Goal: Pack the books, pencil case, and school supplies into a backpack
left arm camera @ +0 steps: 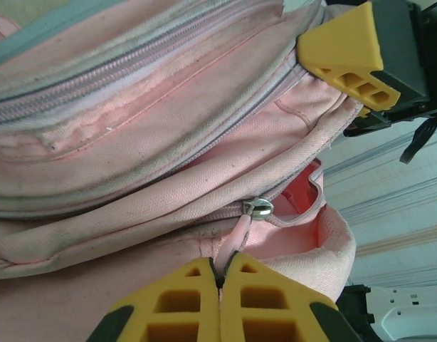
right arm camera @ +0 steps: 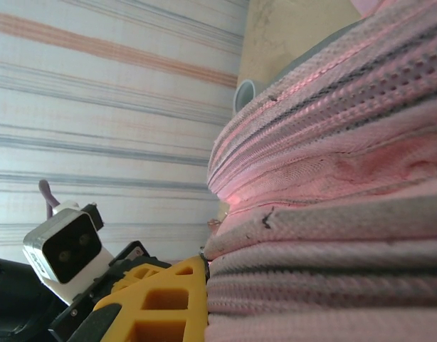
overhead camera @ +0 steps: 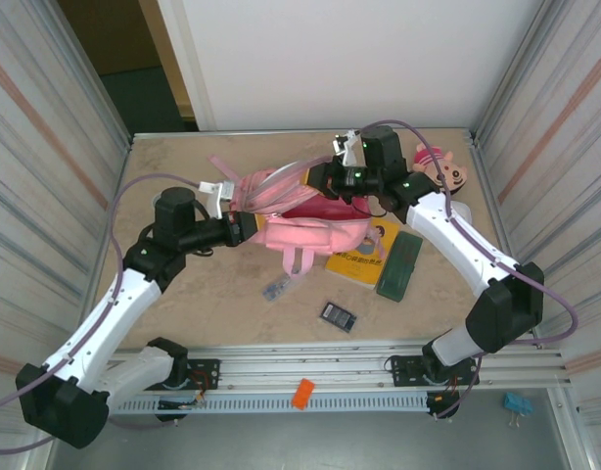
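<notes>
Pink fabric backpack (overhead camera: 300,223) lies between your grippers, long axis running from one to the other, its mouth parted (contents hidden). Your left gripper (left arm camera: 220,274) is clenched on the pink zip pull (left arm camera: 238,239); your right gripper (overhead camera: 328,180) pinches the backpack's rim. Nearward of the right gripper, a yellow paperback (overhead camera: 364,257) and a dark green pencil case (overhead camera: 400,262) lie side by side on open tabletop (overhead camera: 232,294).

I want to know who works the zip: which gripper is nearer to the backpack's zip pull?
Left. The left gripper is shut on the zip pull; the right gripper holds the backpack rim further along, apart from it.
</notes>
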Action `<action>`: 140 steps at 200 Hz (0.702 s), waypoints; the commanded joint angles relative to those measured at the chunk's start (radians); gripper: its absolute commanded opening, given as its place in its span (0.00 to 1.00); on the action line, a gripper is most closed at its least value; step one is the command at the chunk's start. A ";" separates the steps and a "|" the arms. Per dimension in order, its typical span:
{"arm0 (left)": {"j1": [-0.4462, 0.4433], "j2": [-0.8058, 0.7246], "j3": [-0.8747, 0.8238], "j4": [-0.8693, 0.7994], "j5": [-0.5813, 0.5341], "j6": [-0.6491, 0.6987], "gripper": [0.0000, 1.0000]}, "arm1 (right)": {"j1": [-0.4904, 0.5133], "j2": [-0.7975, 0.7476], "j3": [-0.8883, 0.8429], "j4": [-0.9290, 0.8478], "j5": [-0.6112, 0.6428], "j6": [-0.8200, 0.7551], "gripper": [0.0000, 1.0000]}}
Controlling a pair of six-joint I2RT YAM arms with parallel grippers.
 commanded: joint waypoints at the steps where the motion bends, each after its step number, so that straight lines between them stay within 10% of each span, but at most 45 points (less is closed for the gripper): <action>1: 0.050 -0.022 -0.043 -0.089 -0.124 0.024 0.00 | -0.063 -0.081 0.099 0.016 -0.014 0.012 0.00; 70: 0.028 -0.089 0.000 -0.036 0.087 0.058 0.00 | -0.025 -0.089 0.070 -0.057 0.125 0.002 0.00; 104: -0.014 -0.072 0.034 0.011 0.095 0.040 0.00 | 0.046 -0.064 0.028 0.006 0.126 0.054 0.30; 140: -0.067 -0.017 0.111 0.015 0.076 0.042 0.00 | 0.111 -0.068 -0.086 0.141 0.202 0.183 0.32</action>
